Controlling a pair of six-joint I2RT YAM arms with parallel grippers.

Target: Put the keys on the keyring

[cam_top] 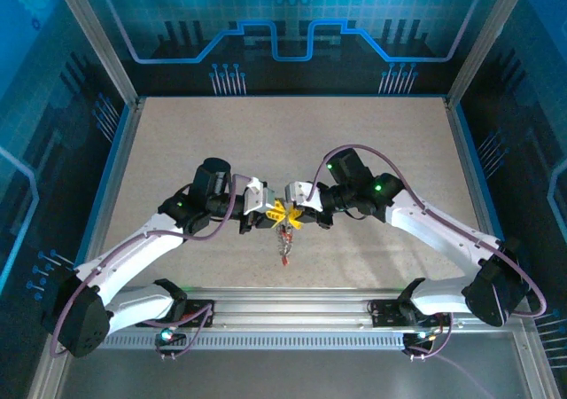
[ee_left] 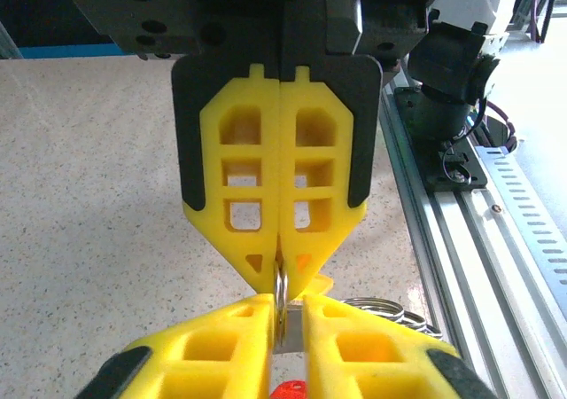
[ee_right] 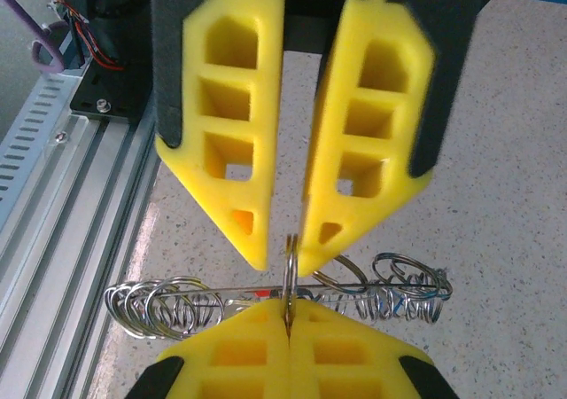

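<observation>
Yellow fingertips (ee_left: 221,350) of the left gripper (ee_left: 288,315) sit closest in the left wrist view. They are narrowly apart, with a thin silver ring (ee_left: 280,294) edge-on in the slot plus a sliver of silver metal. Cannot tell if they truly pinch it. The red key (ee_left: 288,388) is just under that slot, cut by the frame edge.

The right gripper (ee_left: 282,277) comes next, tip to tip with the left. Its jaws are pressed together and clamped on the ring's far edge. The right wrist view shows the same: right gripper (ee_right: 289,309) closed on the ring (ee_right: 290,270), left gripper (ee_right: 282,259) beyond it. One left fingertip (ee_right: 312,248) touches the ring and the other stands just off it.

The keyring (ee_right: 177,306), a bumpy coil of wire loops, stretches across behind the tips, with its end (ee_left: 381,309) just right of the left fingers. Cannot tell if the ring joins it, or if it touches the table.

From above, a rail (cam_top: 292,315) runs along the near edge. Both grippers meet mid-table (cam_top: 285,209), slightly near of centre. The keyring (cam_top: 283,239) and red key (cam_top: 283,259) trail from them toward the near side. The speckled table (cam_top: 372,142) runs on to the far wall.
</observation>
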